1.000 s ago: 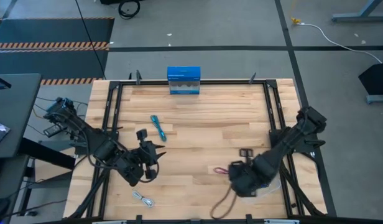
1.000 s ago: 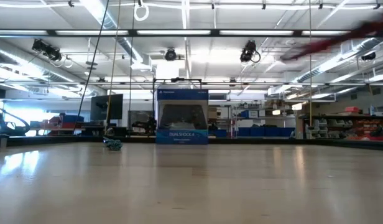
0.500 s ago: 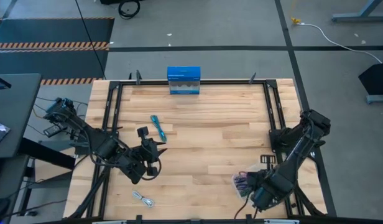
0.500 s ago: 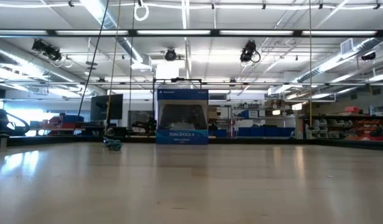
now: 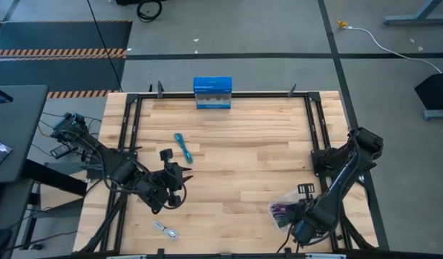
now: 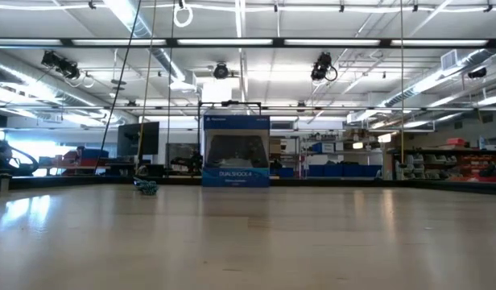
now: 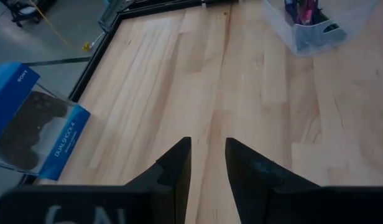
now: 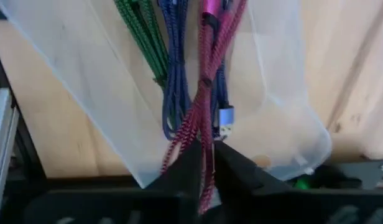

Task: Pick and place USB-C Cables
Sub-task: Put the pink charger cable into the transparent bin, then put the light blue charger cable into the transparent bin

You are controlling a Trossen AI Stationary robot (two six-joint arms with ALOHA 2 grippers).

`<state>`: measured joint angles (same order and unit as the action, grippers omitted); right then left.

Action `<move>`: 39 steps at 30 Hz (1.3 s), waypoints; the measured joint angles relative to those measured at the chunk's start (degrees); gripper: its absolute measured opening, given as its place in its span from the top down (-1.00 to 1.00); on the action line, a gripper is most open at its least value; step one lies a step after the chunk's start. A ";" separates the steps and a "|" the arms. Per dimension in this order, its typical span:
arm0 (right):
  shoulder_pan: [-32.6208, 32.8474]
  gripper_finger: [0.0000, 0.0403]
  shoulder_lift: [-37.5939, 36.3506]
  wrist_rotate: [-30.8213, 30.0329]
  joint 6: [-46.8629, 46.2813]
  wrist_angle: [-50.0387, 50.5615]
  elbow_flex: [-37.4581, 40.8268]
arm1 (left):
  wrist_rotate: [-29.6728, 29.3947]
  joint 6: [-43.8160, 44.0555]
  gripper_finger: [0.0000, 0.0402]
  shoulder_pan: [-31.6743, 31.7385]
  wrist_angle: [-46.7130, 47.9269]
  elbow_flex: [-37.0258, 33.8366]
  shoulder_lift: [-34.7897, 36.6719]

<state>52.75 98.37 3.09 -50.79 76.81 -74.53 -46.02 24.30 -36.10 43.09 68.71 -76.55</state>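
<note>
My right claw (image 8: 207,163) hangs over the clear tray (image 8: 73,81), fingers loosely around the maroon cable (image 8: 207,93) to drop it among the others.

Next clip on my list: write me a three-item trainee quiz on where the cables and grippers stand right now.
1. True or false: the maroon cable hangs between the right gripper fingers over the clear tray.
2. Which cables lie on bare wood? A) teal and white-grey B) green and dark purple
3. Fill in: the left gripper holds ____.

Key: 1 true; 2 A; 3 nothing.
</note>
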 joint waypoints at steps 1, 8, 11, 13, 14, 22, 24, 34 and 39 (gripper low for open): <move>0.00 0.66 0.00 0.00 -0.40 -1.04 0.61 | -0.01 0.34 0.47 0.00 -0.02 0.00 0.00; 0.00 0.19 0.00 -5.12 -4.59 0.01 1.36 | -0.17 1.90 0.47 3.79 3.34 0.00 0.00; -0.47 0.07 -0.02 -10.62 -9.03 0.35 -0.06 | 1.07 7.45 0.46 8.90 8.45 0.00 0.00; -0.73 0.01 -0.02 -14.48 -10.32 -0.23 -1.15 | 5.38 7.92 0.46 12.96 10.84 -0.13 0.00; -0.87 -0.01 -0.02 -16.21 -10.46 -0.69 -1.67 | 8.14 6.68 0.46 15.06 10.94 -0.57 0.03; -0.71 -0.02 -0.09 -22.70 -8.89 -5.74 -4.29 | 24.94 -11.43 0.41 27.17 11.56 -9.06 -1.03; -0.48 -0.01 -0.09 -23.62 -7.35 -7.24 -4.29 | 27.98 -13.67 0.34 29.73 12.06 -11.41 -1.57; -0.89 -0.01 -0.11 -27.27 -2.30 -8.25 -4.23 | 28.68 -33.15 -0.13 32.19 7.27 -13.11 -5.96; -1.14 -0.01 -0.11 -27.51 -0.48 -8.67 -4.23 | 28.82 -37.77 -0.22 33.94 7.35 -13.11 -9.75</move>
<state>51.62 98.26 -24.41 -51.28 68.14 -78.76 -17.20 -13.46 -2.16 50.44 55.60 -86.31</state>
